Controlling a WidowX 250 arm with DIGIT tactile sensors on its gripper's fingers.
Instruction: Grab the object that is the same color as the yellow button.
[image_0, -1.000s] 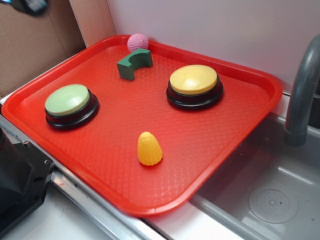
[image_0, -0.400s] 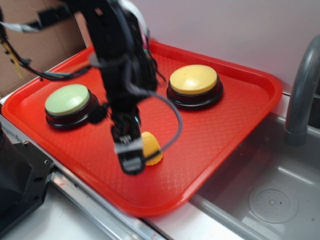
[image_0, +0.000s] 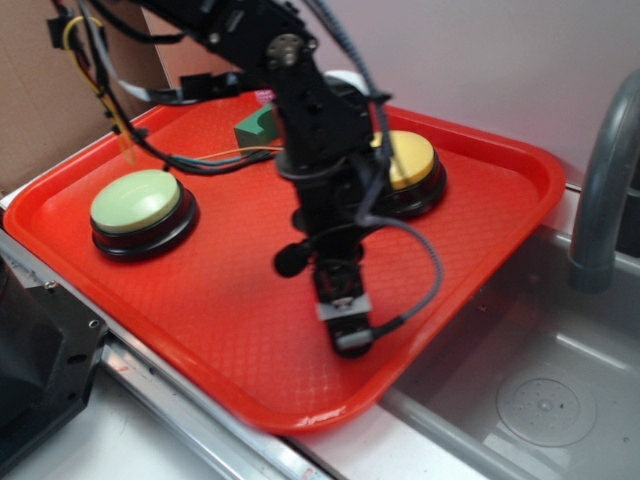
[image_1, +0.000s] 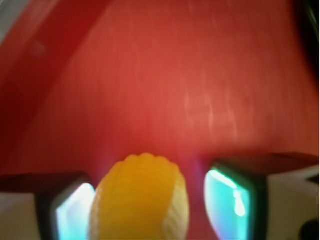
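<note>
A yellow toy corn lies on the red tray. In the wrist view it sits between my two fingers: the left finger touches it, and a narrow gap separates it from the right finger. My gripper is low over the tray's front middle, jaws open around the corn. The gripper hides the corn in the exterior view. The yellow button is behind the arm, partly covered.
A pale green button sits at the tray's left. A dark green block and a pink ball are at the back, mostly hidden by the arm. A sink and grey faucet are to the right.
My arm has come into view and dropped onto the tray, then shifted right and forward. The corn, plain to see a second ago, is now hidden under the gripper in the exterior view.
</note>
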